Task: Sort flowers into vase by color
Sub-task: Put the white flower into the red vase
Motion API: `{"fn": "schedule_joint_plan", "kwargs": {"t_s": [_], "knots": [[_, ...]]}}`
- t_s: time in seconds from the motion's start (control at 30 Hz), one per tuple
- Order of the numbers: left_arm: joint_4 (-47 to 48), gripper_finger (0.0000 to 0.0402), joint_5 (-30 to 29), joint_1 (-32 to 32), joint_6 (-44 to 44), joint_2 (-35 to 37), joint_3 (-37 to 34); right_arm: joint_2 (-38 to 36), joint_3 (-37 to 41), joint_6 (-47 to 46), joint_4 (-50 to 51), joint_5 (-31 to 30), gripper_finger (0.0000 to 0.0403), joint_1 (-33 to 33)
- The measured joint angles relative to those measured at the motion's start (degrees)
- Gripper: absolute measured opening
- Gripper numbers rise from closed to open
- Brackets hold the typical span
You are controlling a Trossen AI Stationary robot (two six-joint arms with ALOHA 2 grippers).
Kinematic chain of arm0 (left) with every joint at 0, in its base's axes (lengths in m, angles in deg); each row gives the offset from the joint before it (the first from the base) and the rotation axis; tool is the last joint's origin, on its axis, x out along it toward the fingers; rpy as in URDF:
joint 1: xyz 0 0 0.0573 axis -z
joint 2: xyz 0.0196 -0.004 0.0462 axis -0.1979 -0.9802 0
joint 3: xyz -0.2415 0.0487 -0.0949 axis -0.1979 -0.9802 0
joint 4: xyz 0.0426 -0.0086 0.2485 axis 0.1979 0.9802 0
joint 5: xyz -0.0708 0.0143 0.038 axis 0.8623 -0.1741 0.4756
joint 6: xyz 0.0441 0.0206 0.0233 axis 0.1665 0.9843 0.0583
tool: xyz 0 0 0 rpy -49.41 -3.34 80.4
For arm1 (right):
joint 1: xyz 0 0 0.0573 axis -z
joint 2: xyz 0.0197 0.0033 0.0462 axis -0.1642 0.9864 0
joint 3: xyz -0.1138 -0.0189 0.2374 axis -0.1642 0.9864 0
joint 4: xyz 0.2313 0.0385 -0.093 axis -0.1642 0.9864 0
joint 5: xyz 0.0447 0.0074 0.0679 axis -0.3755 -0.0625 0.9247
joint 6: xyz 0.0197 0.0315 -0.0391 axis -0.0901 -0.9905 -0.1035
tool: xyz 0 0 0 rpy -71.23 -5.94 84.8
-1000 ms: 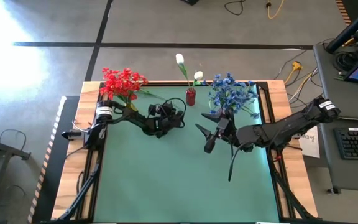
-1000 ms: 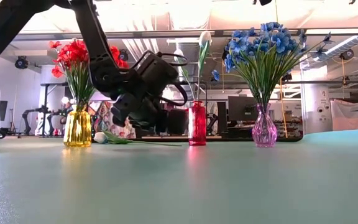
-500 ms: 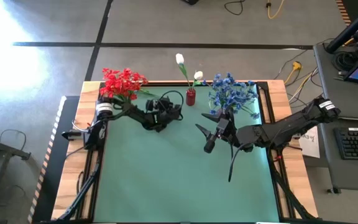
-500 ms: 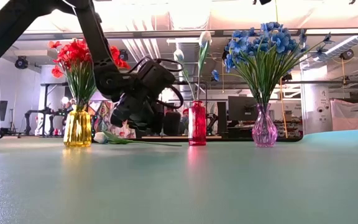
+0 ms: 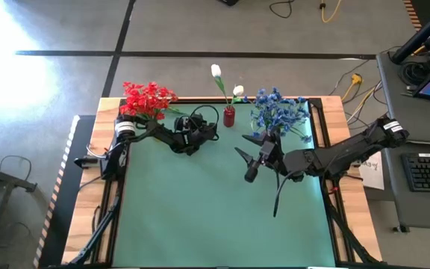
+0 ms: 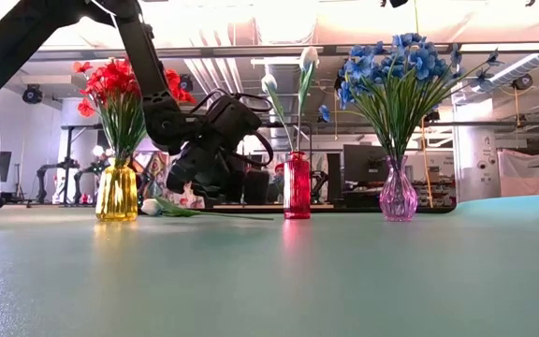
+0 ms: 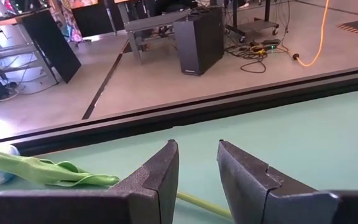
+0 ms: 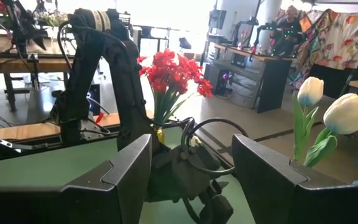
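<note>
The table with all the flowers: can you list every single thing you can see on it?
Red flowers: one bunch, red, in the yellow vase at the far left edge.
White tulips: two, white, in the red vase at the far middle.
Blue flowers: one bunch, blue, in the pink vase at the far right.
Loose tulip: one, white with green stem, lying on the table beside the yellow vase.
Left gripper: dark, open, low over the loose tulip's stem.
Right gripper: dark, open, empty, near the blue flowers.

Near the desk's (image 6: 344, 281) far edge stand a yellow vase (image 6: 117, 192) of red flowers (image 6: 110, 84), a red vase (image 6: 297, 185) and a pink vase (image 6: 398, 195); the left end effector (image 6: 195, 183) hangs over a lying white flower (image 6: 171, 209).
</note>
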Motion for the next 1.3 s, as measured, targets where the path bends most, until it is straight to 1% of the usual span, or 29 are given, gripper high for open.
{"fn": "schedule_joint_plan", "kwargs": {"t_s": [0.37,0.53,0.63,0.73,0.9,0.97,1.07,1.2,1.3], "knots": [[0.0,0.0100,0.3,-0.5,-0.8,0.0,0.0,0.0,0.0,-0.1,0.1,0.0,0.0215,0.0],[0.1,0.0100,4.5,-1.6,-0.6,0.0,0.0,0.0,0.0,-0.1,0.2,0.0,0.0215,0.0],[0.2,0.0100,4.7,-1.6,0.1,0.0,0.0,0.0,0.0,-0.1,0.2,0.0,0.0215,0.0],[2.8,0.0100,5.6,-1.6,-0.9,0.0,0.0,0.0,0.0,-0.1,0.2,0.0,0.0215,0.0],[8.3,0.0100,12.2,-2.4,-5.3,0.0,0.1,0.0,0.0,-0.1,0.2,0.0,0.0215,0.0],[8.9,0.0100,12.4,-2.6,-7.0,-0.1,0.1,0.0,0.0,-0.1,0.2,0.0,0.0215,0.0],[9.0,0.0100,11.1,-2.6,-7.1,-0.4,0.1,0.0,0.0,0.0,0.2,0.0,0.0215,0.0],[9.4,0.0100,12.2,-2.6,-6.5,-0.4,0.5,0.0,0.0,-0.1,0.4,0.0,0.0215,0.0],[13.4,0.0100,13.3,-2.6,-6.8,-0.4,1.8,0.0,0.0,-0.1,0.4,0.0,0.0215,0.0]]}}
